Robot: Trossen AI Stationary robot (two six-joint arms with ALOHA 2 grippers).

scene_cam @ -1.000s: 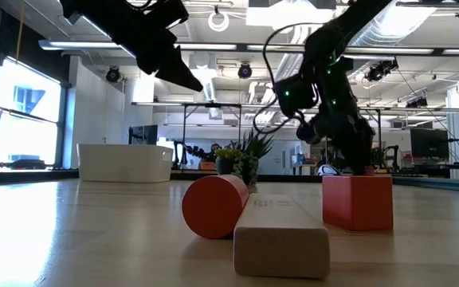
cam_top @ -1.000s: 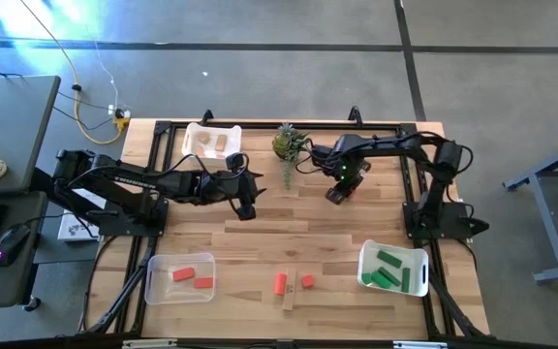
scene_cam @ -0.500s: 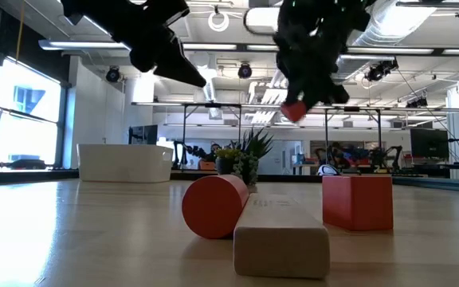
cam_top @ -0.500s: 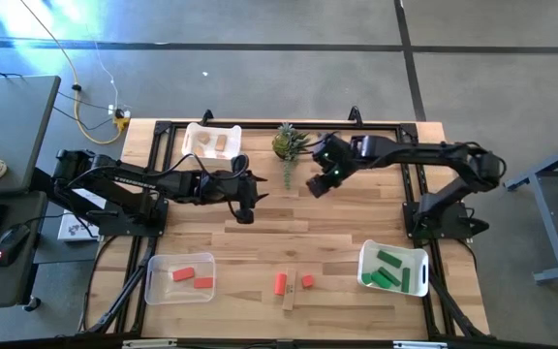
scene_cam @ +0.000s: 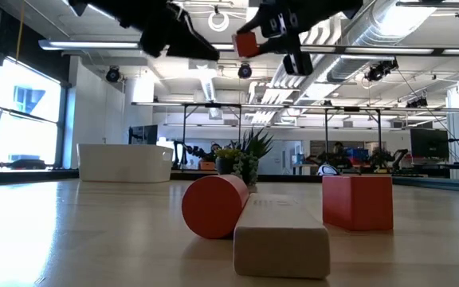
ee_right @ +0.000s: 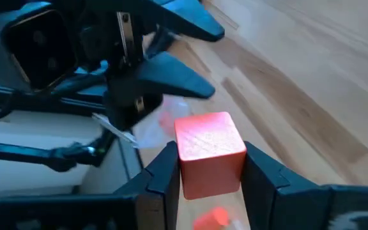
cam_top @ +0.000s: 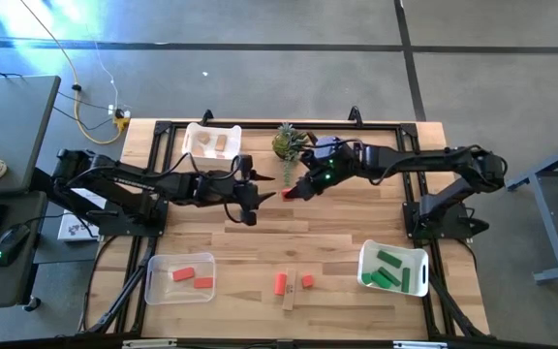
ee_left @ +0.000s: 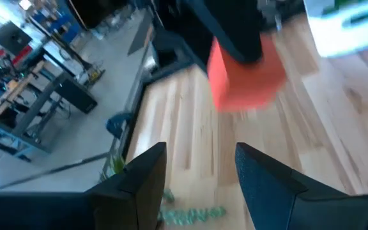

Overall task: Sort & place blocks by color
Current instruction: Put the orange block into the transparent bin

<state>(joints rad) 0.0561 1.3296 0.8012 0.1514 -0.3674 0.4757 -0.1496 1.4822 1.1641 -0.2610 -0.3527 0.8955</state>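
A red-orange cube [ee_right: 208, 150] hangs high above the middle of the table, with my right gripper [cam_top: 294, 189] shut on it. My left gripper [cam_top: 257, 194] stands open just to the cube's left, pointing at it, its fingers short of the cube [ee_left: 245, 80] and touching nothing. Near the front edge, a red cylinder [scene_cam: 213, 206], a tan bar [scene_cam: 281, 237] and another red cube [scene_cam: 357, 202] lie on the tabletop. My right gripper pinches the cube's two opposite sides [ee_right: 185, 163] between its two fingers [ee_right: 161, 179]. The fingers come from the table's right, slanting a little downward. The cube is lifted clear of the table, its top face showing between the fingers.
A clear bin [cam_top: 159, 281] with red blocks stands front left. A white bin [cam_top: 366, 264] with green blocks stands front right. A white bin [cam_top: 198, 131] with tan blocks is at the back, beside a small potted plant [cam_top: 285, 143].
My right gripper has risen from the tabletop right of the plant with the red cube. It has swung toward the table's left, up to my left gripper, tipping from pointing steeply down to a gentler downward slant. My left gripper has rolled a little.
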